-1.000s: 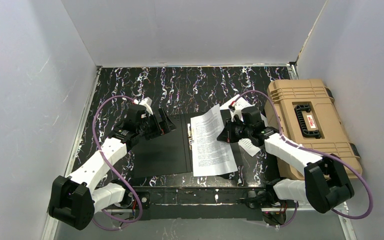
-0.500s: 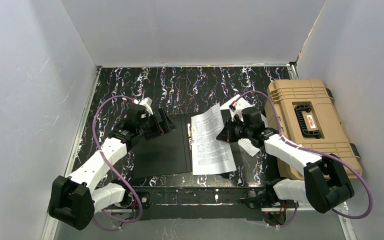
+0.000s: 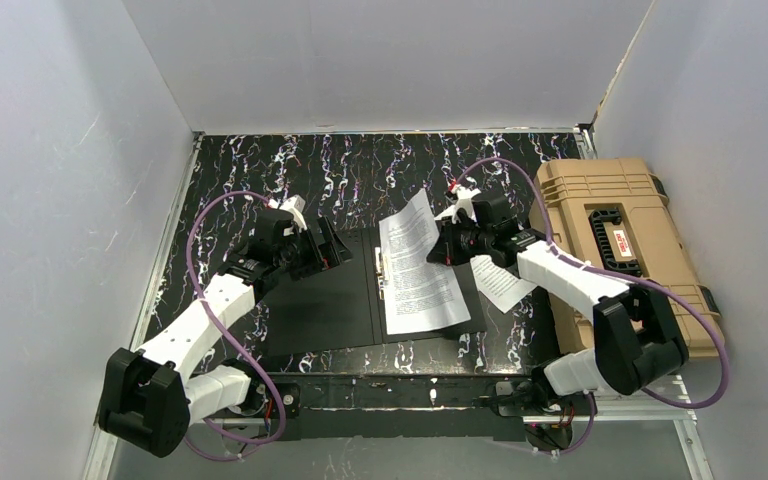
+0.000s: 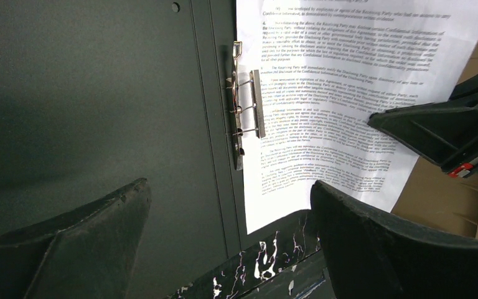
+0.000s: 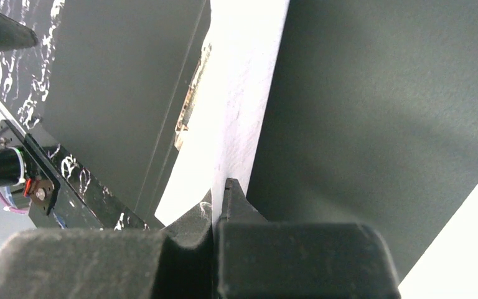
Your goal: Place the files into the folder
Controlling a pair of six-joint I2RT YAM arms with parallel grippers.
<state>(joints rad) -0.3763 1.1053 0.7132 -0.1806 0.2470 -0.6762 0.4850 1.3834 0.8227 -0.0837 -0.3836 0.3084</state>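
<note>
The folder (image 3: 325, 300) lies open on the table, black inside up, with its metal clip (image 4: 247, 112) at the spine. My right gripper (image 3: 444, 250) is shut on the right edge of a printed white sheet (image 3: 415, 268) and holds that edge lifted over the folder's right half; the sheet (image 5: 239, 124) shows edge-on between its fingers. Another white sheet (image 3: 500, 282) lies on the table under the right arm. My left gripper (image 3: 332, 246) is open and empty above the folder's left half, near the clip.
A bulky tan case (image 3: 620, 245) with a black handle stands along the right side. White walls enclose the table on three sides. The arm bases and a black rail (image 3: 390, 390) are at the near edge.
My right gripper has moved back with the sheet. The second sheet shows more from under the arm. The left arm has not moved.
</note>
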